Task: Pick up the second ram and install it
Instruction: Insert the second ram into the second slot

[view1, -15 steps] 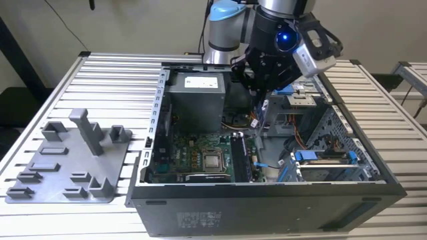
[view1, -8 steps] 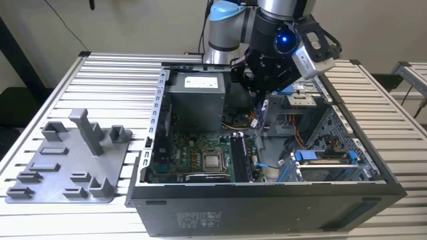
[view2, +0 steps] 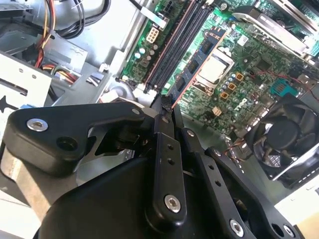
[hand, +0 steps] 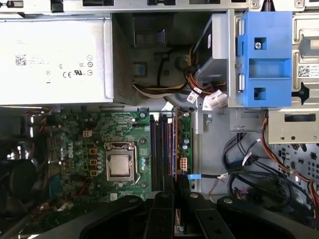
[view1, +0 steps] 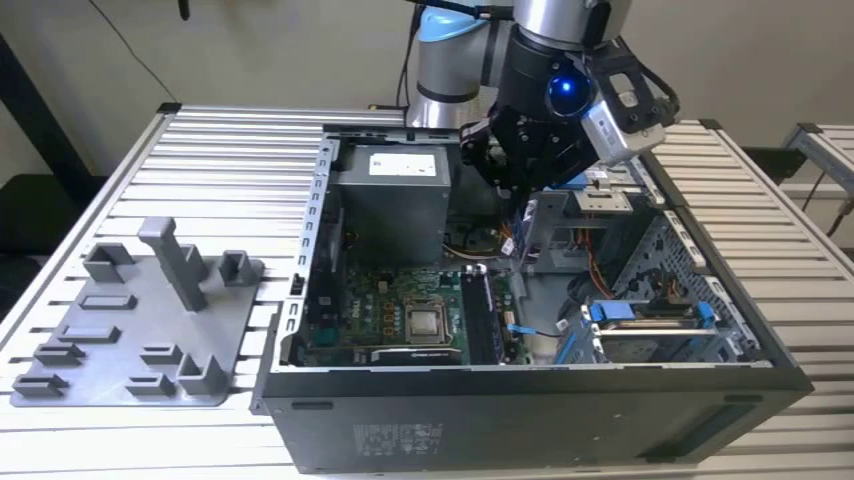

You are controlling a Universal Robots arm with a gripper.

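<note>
One gripper (view2: 167, 107), clenched on the second ram (hand: 175, 149), holds this single thin board edge-down above the motherboard's (hand: 89, 144) memory slots (hand: 158, 152).

The silver and pale-blue jointed robot arm (view1: 461, 50) reaches down from above, its black wrist housing with a glowing blue ring (view1: 567, 90) just over the black two-fingered pincer (view1: 514, 175). In both wrist views the pincer's (view2: 165, 107) black linkage bars spread wide behind it, while the slim fingers (hand: 175, 191) stand pressed close together, pointing downward.
</note>
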